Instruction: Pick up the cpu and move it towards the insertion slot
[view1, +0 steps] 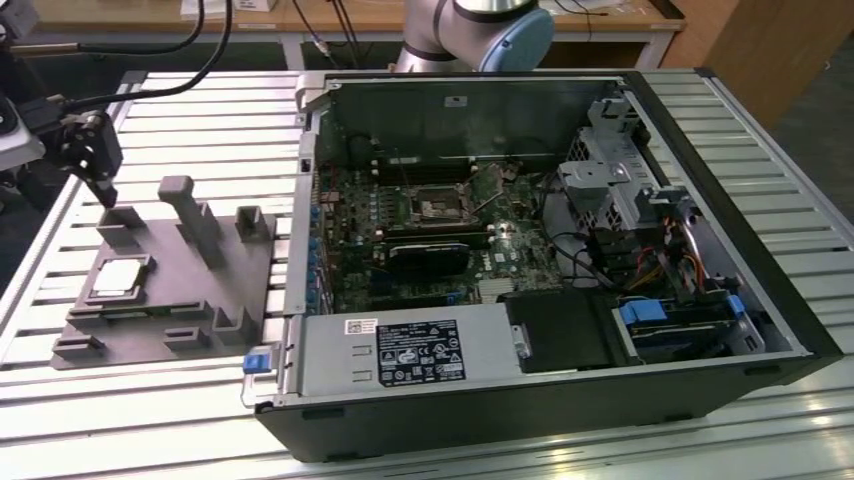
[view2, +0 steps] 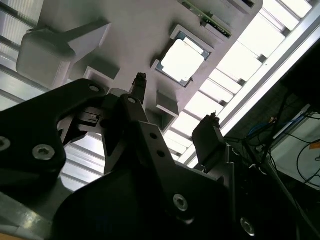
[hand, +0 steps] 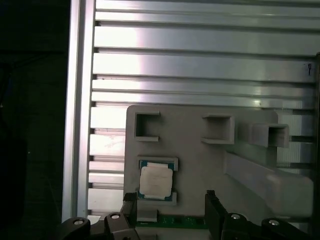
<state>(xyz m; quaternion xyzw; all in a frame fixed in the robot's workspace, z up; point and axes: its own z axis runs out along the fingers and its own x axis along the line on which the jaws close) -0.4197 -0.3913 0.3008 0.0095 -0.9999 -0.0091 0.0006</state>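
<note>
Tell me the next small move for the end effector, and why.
Probably shift the end effector across to centre it over the cpu. Its fingers stand open and empty above the tray, and in the first wrist view the cpu, lying flat in its recess, sits nearer one finger than the other.

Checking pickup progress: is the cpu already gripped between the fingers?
No, the cpu sits in a recess of the grey tray, clear of the open fingers.

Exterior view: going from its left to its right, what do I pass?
cpu → tall grey post → insertion slot → silvery drive cage
</note>
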